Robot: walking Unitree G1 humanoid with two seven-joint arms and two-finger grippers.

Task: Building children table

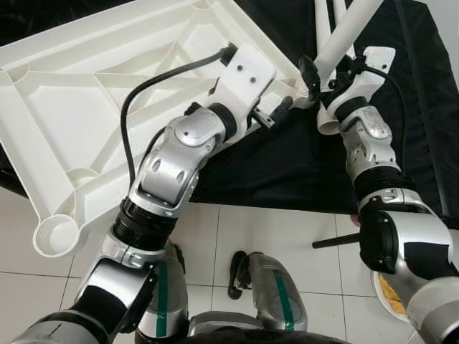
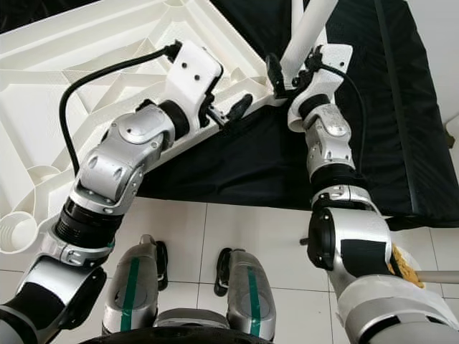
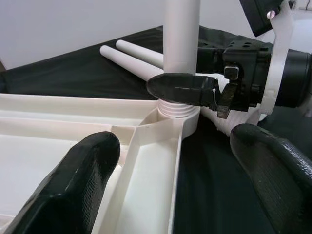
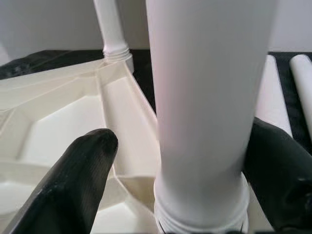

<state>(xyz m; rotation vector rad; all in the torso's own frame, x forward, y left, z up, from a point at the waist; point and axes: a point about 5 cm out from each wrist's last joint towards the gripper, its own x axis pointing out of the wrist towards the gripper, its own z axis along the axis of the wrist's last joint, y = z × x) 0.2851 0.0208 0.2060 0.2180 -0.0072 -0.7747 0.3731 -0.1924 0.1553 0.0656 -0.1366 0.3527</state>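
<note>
black mat [image 1: 301, 165] on raised table above white tile floor [image 1: 237, 236] | right end effector [image 1: 319, 75] open around table leg [image 1: 344, 32] — left end effector [image 1: 276, 115] apart

Indoor room, domestic in look. White glazed floor tiles [image 1: 272, 229] with grey grout are showing underfoot. A black cloth [image 2: 401, 107] is lying spread over a raised table as a work area, and a plain pale wall [image 3: 73, 24] is standing behind it.

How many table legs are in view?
4. One leg upright in the near corner socket, between the open fingers of the right pincer; one standing in a far corner; two lying on the black cloth. More may be hidden.
</note>
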